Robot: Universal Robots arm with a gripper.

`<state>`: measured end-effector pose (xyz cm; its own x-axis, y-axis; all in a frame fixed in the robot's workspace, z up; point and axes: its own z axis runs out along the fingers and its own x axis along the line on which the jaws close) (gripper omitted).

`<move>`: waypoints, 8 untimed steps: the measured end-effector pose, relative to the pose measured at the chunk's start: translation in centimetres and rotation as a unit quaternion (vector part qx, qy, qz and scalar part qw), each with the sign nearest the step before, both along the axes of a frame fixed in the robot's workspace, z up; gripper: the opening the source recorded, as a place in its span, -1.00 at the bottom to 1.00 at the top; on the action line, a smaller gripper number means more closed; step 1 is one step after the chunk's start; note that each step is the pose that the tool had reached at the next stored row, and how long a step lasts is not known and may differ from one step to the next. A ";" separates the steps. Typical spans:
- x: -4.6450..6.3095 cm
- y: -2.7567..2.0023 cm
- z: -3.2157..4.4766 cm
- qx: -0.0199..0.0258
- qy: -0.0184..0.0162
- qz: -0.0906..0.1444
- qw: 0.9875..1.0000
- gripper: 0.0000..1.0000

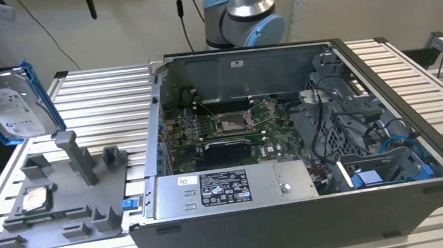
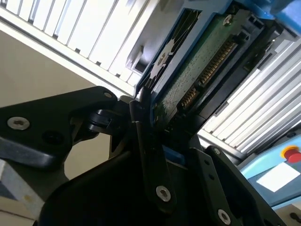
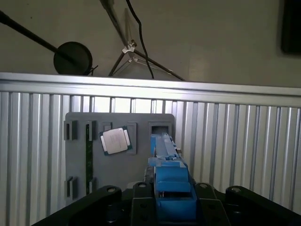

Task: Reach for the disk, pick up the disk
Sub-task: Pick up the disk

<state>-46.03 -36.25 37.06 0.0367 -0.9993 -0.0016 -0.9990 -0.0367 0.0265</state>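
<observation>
Exterior view, jaws: closed on the disk, gripping it at the top edge on the exterior view's left.
Exterior view, disk: in the air and nearly upright, white label facing the camera, blue rails along its sides, clear of everything under it.
Exterior view, tray: grey, lying on the slatted bench below the disk, with posts and slots standing up from it.
Exterior view, chip: small, silver and square, sitting in the tray near its exterior-left side.
Exterior view, computer case: open on the bench just beside the tray, on the exterior view's right, boards and cables showing inside.
Exterior view, my arm: its grey and blue base column stands behind the case.

Second wrist view, disk: I see its green circuit-board side, a row of gold contacts and a blue rail along the edge.
Second wrist view, jaws: black, pressed shut against the near end of the disk.
Second wrist view, bench: its slats run behind the disk.
Second wrist view, red button: on a light blue box well off to the side.

First wrist view, disk: edge-on, its blue rail held between my black jaws.
First wrist view, tray: beneath the disk on the bench, with the chip in it.
First wrist view, floor: a round black stand base beyond the bench.
</observation>
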 end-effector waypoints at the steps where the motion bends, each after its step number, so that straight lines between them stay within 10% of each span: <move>1: 0.0 0.00 0.11 0.000 0.000 0.000 1.000 -1.00; 8: 0.0 0.00 0.95 0.000 0.000 0.000 1.000 -1.00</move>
